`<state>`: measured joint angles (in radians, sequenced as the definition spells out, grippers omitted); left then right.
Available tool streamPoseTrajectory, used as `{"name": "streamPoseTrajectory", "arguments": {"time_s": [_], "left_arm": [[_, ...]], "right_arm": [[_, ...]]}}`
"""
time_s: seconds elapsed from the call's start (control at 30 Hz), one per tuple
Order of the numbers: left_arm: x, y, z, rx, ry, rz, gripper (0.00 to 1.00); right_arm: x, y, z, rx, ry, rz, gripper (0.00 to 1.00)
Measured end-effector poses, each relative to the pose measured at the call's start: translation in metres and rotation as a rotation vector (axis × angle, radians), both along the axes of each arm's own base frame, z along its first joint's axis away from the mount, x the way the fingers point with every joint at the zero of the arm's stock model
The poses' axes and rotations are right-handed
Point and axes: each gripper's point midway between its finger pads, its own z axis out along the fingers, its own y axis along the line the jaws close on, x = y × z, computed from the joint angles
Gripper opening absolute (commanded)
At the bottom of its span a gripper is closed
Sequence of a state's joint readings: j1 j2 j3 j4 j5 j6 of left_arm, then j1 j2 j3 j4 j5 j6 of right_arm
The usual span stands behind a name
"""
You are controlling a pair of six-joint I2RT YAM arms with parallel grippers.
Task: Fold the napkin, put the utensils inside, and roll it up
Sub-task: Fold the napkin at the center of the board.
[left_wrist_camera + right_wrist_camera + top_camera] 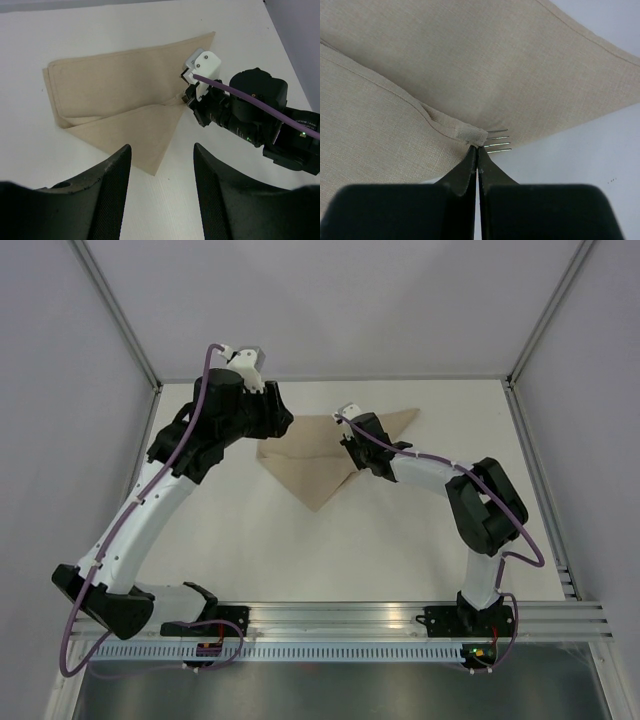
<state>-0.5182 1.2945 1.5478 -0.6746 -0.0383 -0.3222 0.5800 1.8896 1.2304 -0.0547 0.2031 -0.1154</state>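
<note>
Napkin [315,465] of thin tan cloth looks limp and light near the table's [400,540] far edge and wants corner grips: right gripper [477,149] pinches its folded corner, left gripper [161,152] gapes empty.

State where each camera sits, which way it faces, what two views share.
Top external: above and behind the robot, looking down on table, left arm, right arm, napkin.
Left wrist: facing across the napkin at the right gripper; open left gripper at bottom.
Right wrist: low, facing napkin edge and fork tines; shut right gripper below.
Shared: all show the napkin.
</note>
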Motion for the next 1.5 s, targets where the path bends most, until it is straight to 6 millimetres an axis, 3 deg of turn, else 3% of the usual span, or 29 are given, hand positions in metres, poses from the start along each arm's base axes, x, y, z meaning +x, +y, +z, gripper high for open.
{"name": "streamPoseTrajectory", "arguments": {"time_s": [0.37, 0.47, 0.63, 0.73, 0.97, 1.07, 1.23, 1.37, 1.5], "left_arm": [[0.008, -0.013, -0.029, 0.01, 0.054, -0.037, 0.57], [0.01, -0.016, -0.033, 0.009, 0.06, -0.044, 0.57], [0.011, -0.019, -0.043, 0.013, 0.077, -0.054, 0.56], [0.012, -0.021, -0.048, 0.012, 0.085, -0.064, 0.56], [0.013, -0.023, -0.055, 0.015, 0.096, -0.069, 0.57], [0.013, -0.025, -0.055, 0.009, 0.093, -0.076, 0.57], [0.014, -0.027, -0.055, 0.004, 0.094, -0.087, 0.57], [0.014, -0.028, -0.058, 0.005, 0.098, -0.089, 0.56], [0.014, -0.028, -0.06, 0.006, 0.103, -0.09, 0.56]], "right_arm": [[0.0, -0.014, -0.012, 0.005, 0.04, -0.018, 0.03], [0.0, -0.017, -0.016, 0.006, 0.053, -0.022, 0.13], [0.0, -0.026, -0.024, 0.008, 0.088, -0.038, 0.43], [0.006, -0.032, -0.019, 0.015, 0.093, -0.05, 0.54], [0.045, -0.044, 0.024, 0.099, 0.049, -0.094, 0.6], [0.069, -0.063, 0.038, 0.16, 0.05, -0.143, 0.63], [0.114, -0.119, 0.047, 0.285, 0.088, -0.273, 0.66], [0.143, -0.16, 0.036, 0.398, 0.141, -0.364, 0.69], [0.154, -0.184, 0.009, 0.492, 0.216, -0.426, 0.7]]}}
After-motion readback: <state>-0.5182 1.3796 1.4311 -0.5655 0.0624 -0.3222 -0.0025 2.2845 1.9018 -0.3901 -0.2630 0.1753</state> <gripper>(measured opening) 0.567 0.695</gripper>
